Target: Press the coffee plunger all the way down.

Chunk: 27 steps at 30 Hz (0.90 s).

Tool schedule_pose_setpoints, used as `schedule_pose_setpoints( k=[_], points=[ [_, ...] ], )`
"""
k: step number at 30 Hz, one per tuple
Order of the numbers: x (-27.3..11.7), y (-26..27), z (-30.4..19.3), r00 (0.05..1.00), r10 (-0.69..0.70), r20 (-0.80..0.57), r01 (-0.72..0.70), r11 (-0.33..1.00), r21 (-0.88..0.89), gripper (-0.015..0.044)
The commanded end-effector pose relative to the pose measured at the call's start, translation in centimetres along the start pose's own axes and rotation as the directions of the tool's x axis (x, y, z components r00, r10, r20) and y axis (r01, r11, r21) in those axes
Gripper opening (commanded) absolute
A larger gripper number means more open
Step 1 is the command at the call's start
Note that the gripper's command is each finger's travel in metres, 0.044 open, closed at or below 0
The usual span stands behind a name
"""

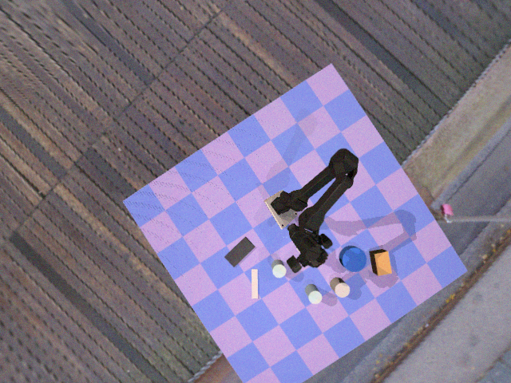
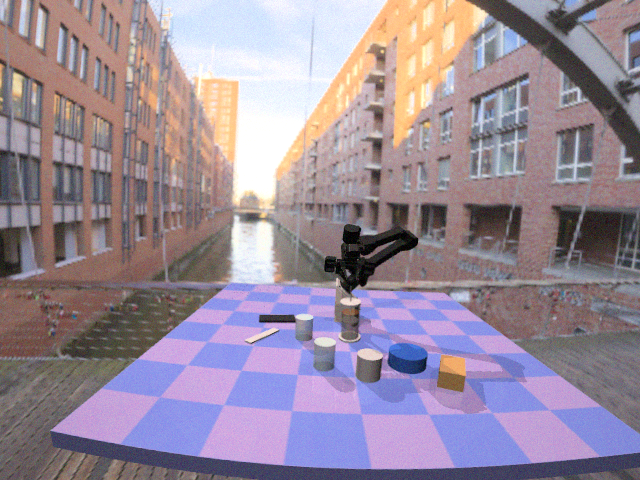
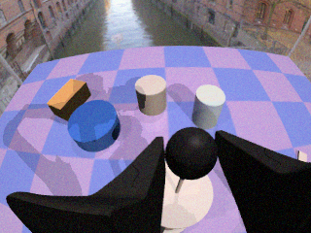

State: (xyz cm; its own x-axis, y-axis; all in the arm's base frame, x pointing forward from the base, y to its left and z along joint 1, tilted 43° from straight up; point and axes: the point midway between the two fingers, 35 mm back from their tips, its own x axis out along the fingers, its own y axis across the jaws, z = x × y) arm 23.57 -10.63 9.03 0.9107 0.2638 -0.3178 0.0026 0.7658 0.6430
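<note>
The pincer (image 3: pixel 192 155) is closed on the black knob (image 3: pixel 190 151) of the plunger, one dark finger (image 3: pixel 139 188) pressed against each side of the ball. Below the knob, in the wrist view, a thin rod (image 3: pixel 177 185) runs down to the cream lid (image 3: pixel 190 204) of the press.

From the exterior view the press (image 2: pixel 349 320) stands upright on the checkered counter (image 2: pixel 248 428), roughly midway across its width and toward the far edge, with the arm (image 2: pixel 379 245) reaching over it from behind and the pincer (image 2: pixel 352 289) directly above its top. A pale block (image 2: pixel 339 299) stands just behind the press, partly hidden by it.

Nearer the front edge sit three short cylinders: a grey one (image 2: pixel 303 327) just left of the press, a second grey one (image 2: pixel 324 353) in front of it, and a beige one (image 2: pixel 369 364) to that one's right. A blue disc (image 2: pixel 407 357) lies right of the beige cylinder, and an orange cube (image 2: pixel 451 372) beyond it toward the right edge. Left of the grey cylinders, a dark slab (image 2: pixel 277 318) and a pale stick (image 2: pixel 262 335) lie flat, well apart from the press.

From the top view the arm's base (image 1: pixel 283 207) stands near the counter's middle, and the pincer hides the press entirely.
</note>
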Motion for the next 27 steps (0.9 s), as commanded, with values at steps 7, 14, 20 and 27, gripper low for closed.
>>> schedule_pose_setpoints(
  k=[7, 14, 20, 27],
  points=[
    [1.3, -0.2, -2.8, 1.000, -0.008, -0.025, 0.009, 0.999, 0.039, 0.0125],
    [2.0, -0.1, -3.6, 1.000, -0.004, -0.016, 0.005, 0.999, 0.041, 0.0125],
    [2.8, 0.0, -4.0, 1.000, 0.001, -0.008, 0.000, 0.999, 0.044, 0.0125],
    [3.4, -0.1, -3.6, 1.000, 0.002, -0.006, -0.002, 0.999, 0.044, 0.0125]
  ],
)
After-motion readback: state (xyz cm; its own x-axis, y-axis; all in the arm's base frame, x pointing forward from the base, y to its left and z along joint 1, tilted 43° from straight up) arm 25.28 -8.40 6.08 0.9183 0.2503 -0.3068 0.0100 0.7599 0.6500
